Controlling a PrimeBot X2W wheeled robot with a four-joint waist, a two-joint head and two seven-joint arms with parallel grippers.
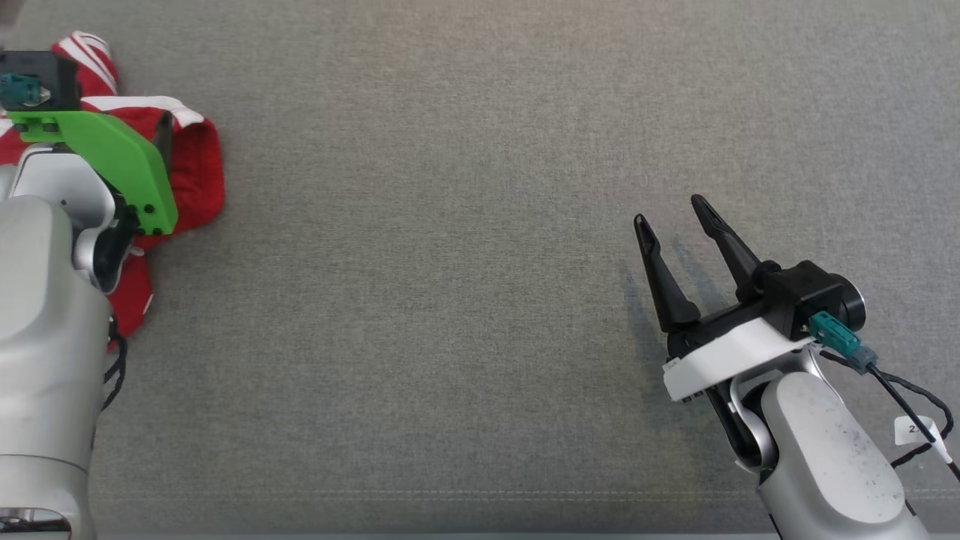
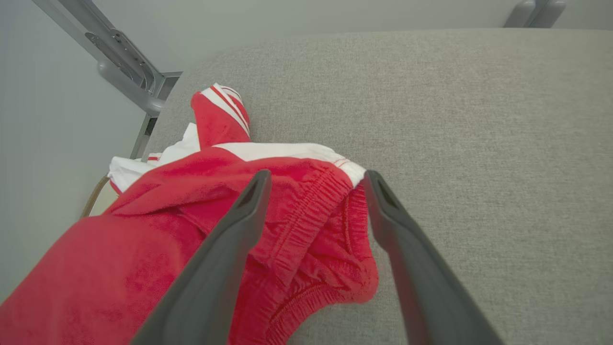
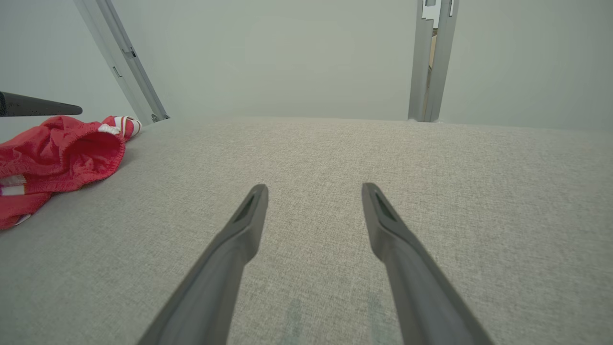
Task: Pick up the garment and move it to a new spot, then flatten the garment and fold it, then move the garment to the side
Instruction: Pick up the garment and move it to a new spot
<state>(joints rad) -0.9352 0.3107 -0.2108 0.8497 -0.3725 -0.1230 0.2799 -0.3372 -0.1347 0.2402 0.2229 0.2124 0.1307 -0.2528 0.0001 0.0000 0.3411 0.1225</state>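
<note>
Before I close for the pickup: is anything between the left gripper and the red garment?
Nothing visible does. The left gripper is open, its fingers either side of the bunched waistband of the red garment, with nothing else between.

We see the garment (image 2: 158, 249) as soft, fleecy red cloth with gathered elastic hems, on a table (image 1: 450, 300) covered in coarse grey woven fabric. The fingers (image 1: 660, 277) of the right gripper (image 1: 669, 209) look like matt dark plastic, and its forearm (image 1: 832, 450) has a smooth, faintly glossy silver shell.
</note>
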